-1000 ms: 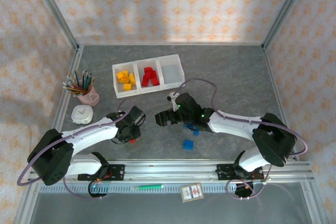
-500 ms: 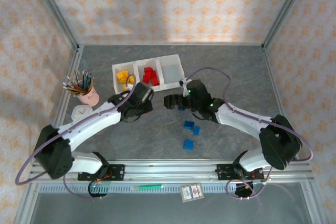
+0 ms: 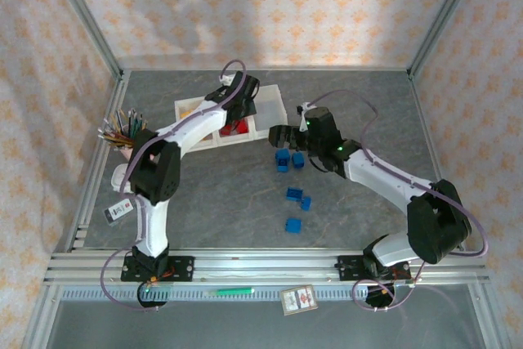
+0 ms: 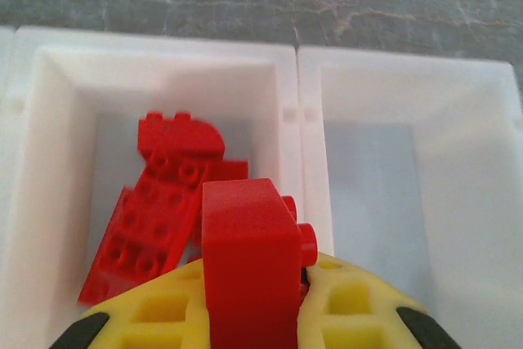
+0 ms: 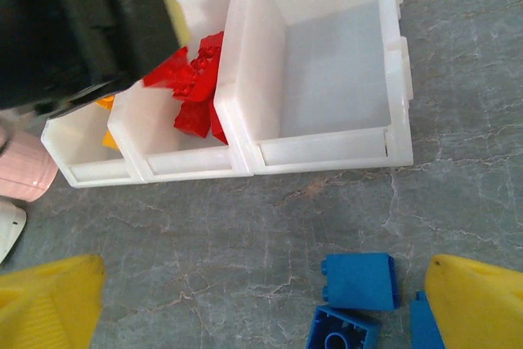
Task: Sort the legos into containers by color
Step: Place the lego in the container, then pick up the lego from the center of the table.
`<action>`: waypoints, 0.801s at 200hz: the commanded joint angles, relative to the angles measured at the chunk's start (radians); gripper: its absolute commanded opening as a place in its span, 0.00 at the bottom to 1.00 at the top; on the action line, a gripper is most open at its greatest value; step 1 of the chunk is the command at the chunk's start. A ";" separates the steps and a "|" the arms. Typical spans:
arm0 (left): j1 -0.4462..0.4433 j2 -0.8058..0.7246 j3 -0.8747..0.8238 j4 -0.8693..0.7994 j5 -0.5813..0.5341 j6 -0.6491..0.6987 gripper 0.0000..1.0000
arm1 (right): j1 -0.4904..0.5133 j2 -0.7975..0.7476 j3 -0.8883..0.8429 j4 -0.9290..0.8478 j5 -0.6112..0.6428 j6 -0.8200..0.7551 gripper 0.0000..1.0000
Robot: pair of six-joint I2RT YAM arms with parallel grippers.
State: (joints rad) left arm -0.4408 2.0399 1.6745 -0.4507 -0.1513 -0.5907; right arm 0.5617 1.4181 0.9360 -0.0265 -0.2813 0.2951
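my left claw (image 4: 252, 316) is clamped on a small glossy red studded plastic brick (image 4: 249, 251) just above the middle white translucent plastic bin (image 4: 163, 79) holding other red bricks (image 4: 159, 210), and my right claw (image 5: 261, 308) gapes wide over blue bricks (image 5: 359, 279) on the grey table (image 5: 204, 226).

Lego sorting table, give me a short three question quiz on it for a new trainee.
1. True or false: the bin at the right end of the row holds bricks.
2. What colour is the brick that the left tool is shut on over the middle bin? A blue, B red, C yellow.
3. Fill in: the right tool stands open above loose ___ bricks lying on the table.

Key: 1 false, that bin is bare inside. 2 B. 3 blue.
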 commanded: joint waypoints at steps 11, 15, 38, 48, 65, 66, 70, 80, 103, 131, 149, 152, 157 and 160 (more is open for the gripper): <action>0.022 0.078 0.096 -0.039 -0.053 0.055 0.40 | -0.009 0.011 0.037 -0.032 0.058 -0.008 1.00; 0.023 0.081 0.102 -0.045 -0.056 0.053 0.42 | -0.010 0.014 0.039 -0.038 0.059 -0.011 1.00; 0.025 0.060 0.103 -0.047 -0.033 0.058 0.56 | -0.011 0.012 0.043 -0.060 0.090 -0.025 1.00; 0.024 0.040 0.102 -0.057 -0.030 0.061 0.59 | -0.011 0.013 0.047 -0.074 0.108 -0.032 1.00; 0.022 -0.020 0.068 -0.060 -0.032 0.060 0.61 | -0.011 0.024 0.068 -0.109 0.146 -0.039 1.00; 0.022 -0.024 0.065 -0.059 -0.031 0.060 0.61 | -0.011 0.024 0.069 -0.112 0.147 -0.040 1.00; 0.021 -0.043 0.048 -0.051 -0.025 0.060 0.61 | -0.011 0.026 0.072 -0.121 0.156 -0.042 1.00; 0.011 -0.092 0.004 -0.031 -0.003 0.065 0.62 | -0.012 0.035 0.076 -0.138 0.179 -0.042 1.00; -0.027 -0.221 -0.125 0.017 0.027 0.079 0.65 | -0.011 0.066 0.083 -0.193 0.236 -0.044 1.00; -0.076 -0.368 -0.323 0.110 0.116 0.074 0.74 | -0.011 0.097 0.059 -0.230 0.253 -0.030 1.00; -0.104 -0.448 -0.434 0.159 0.153 0.048 0.78 | -0.011 0.111 0.036 -0.250 0.250 -0.018 0.97; -0.110 -0.459 -0.451 0.167 0.159 0.045 0.78 | -0.011 0.114 0.032 -0.253 0.250 -0.018 0.97; -0.119 -0.479 -0.477 0.182 0.173 0.039 0.79 | -0.011 0.117 0.025 -0.256 0.250 -0.018 0.96; -0.125 -0.490 -0.493 0.191 0.181 0.038 0.80 | -0.011 0.118 0.021 -0.259 0.250 -0.017 0.95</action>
State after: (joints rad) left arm -0.5415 1.6096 1.2995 -0.3447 -0.0498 -0.5323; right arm 0.5552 1.5208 0.9863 -0.2230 -0.0727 0.2687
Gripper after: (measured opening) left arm 0.782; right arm 0.970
